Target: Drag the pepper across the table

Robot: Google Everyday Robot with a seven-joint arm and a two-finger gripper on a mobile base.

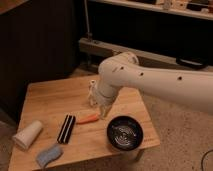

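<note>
The orange pepper (88,118) lies on the light wooden table (50,97), between the black brush (66,128) and the dark bowl (124,133). My gripper (101,111) hangs from the white arm and comes down at the pepper's right end, still well above it. The arm's wrist hides the space just behind the pepper.
A white cup (27,135) lies on its side at the table's left front. A blue-grey sponge (48,155) sits near the front edge. The dark bowl stands at the front right corner. A dark cabinet and a low shelf stand behind the table.
</note>
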